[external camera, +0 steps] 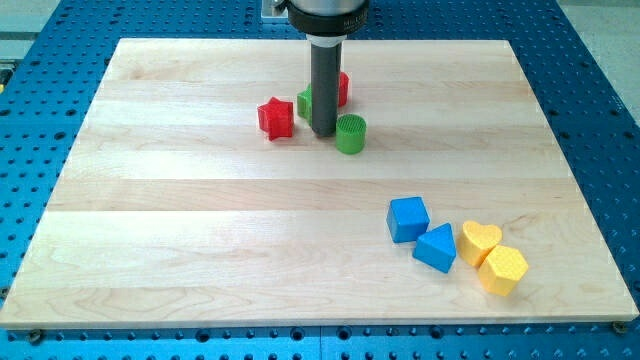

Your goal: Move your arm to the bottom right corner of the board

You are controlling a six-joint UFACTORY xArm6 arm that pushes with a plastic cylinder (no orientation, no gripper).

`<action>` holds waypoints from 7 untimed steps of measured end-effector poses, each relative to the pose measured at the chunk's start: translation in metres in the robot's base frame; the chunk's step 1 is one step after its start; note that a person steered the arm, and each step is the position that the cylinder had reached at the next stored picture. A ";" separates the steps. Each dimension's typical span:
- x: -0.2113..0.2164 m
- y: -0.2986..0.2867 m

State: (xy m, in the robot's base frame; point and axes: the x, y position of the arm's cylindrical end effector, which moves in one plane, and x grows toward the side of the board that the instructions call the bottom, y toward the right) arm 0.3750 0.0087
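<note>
My tip (323, 133) rests on the wooden board (200, 220) near the view's top centre. It stands just left of a green cylinder (350, 133) and right of a red star block (276, 118). Behind the rod, partly hidden, are a green block (304, 102) and a red block (342, 89). Near the view's bottom right lie a blue cube (408, 218), a blue triangular block (435, 248), a yellow heart block (480, 241) and a yellow hexagonal block (503, 269).
The board sits on a blue perforated table (590, 100). The arm's dark body (326, 15) hangs over the board's top edge.
</note>
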 end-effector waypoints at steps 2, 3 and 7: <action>-0.004 -0.002; -0.004 -0.002; 0.116 0.225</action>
State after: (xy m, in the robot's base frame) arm 0.4913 0.2339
